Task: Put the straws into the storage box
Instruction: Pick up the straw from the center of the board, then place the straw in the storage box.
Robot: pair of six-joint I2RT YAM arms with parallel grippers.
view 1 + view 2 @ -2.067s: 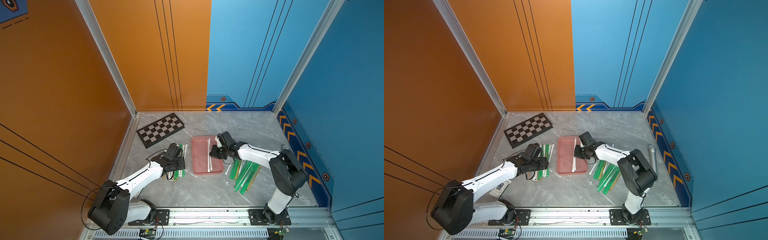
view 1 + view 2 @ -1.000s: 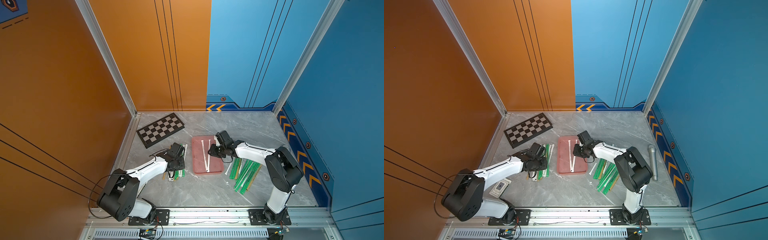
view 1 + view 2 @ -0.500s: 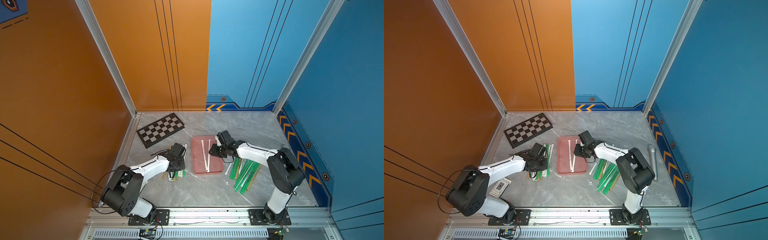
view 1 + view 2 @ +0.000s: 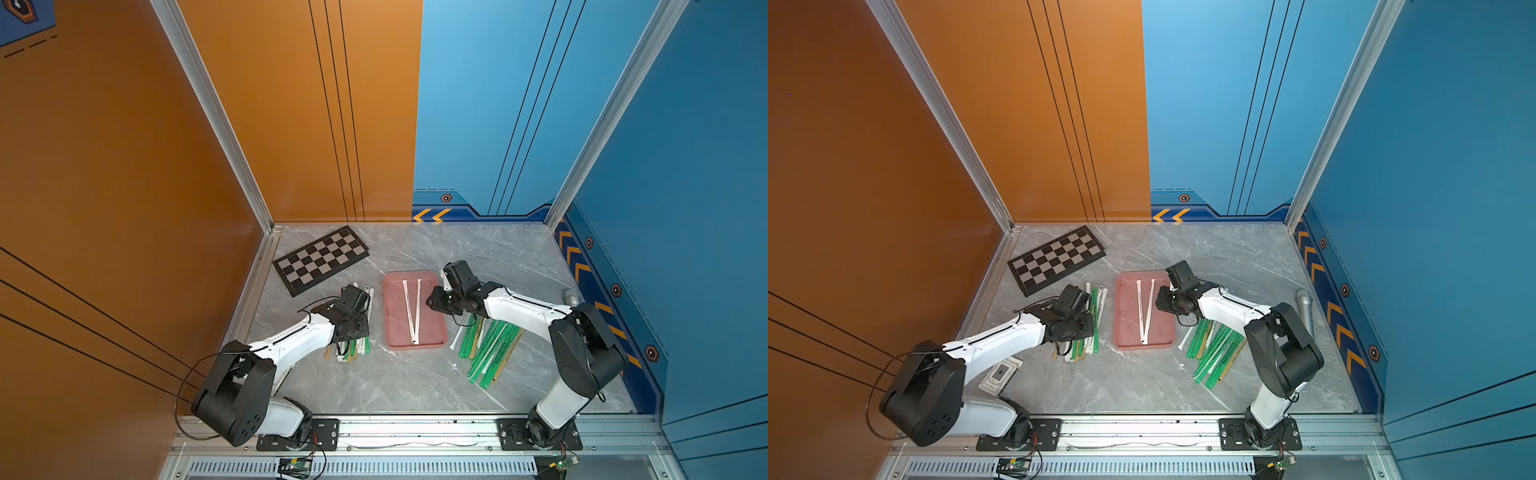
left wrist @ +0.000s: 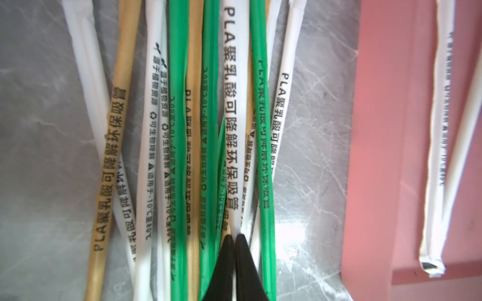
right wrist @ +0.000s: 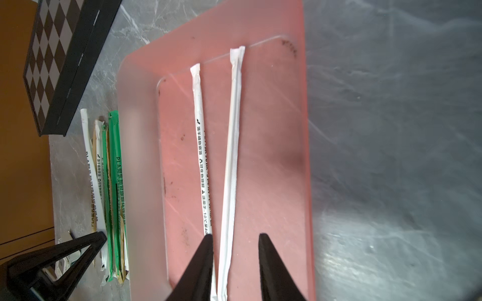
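1. The grey marbled surface (image 4: pixel 395 386) fills the lower middle of both top views and carries everything. Most of the load lies loose on it, so I judge the job barely begun.
2. The pink storage box (image 4: pixel 395 332) sits at the centre of the surface, between two piles. Its floor is mostly bare.
3. The right-of-frame pile (image 4: pixel 492 349) is a loose fan of mostly green and tan straws. It lies just right of the box, outside it, and no pincer touches it.
4. The left-of-frame pile (image 4: pixel 354 351) holds green, white and tan straws lying side by side just left of the box. It is partly hidden under the left arm, and it too is outside.
5. The right pincer (image 6: pixel 236 237) hangs over the box with its jaws apart, clamped on nothing. A plain white straw on the box floor passes between the tips.
6. The left pincer (image 5: pixel 236 242) is down on the left-of-frame pile with its tips pressed together. It appears clamped on a white printed straw (image 5: pixel 232 130) in the middle of the wrist view.
7. Two white straws (image 4: pixel 408 309) form a narrow V inside the box. They are the only ones delivered.
8. Both piles, about ten straws in each, remain to be moved.
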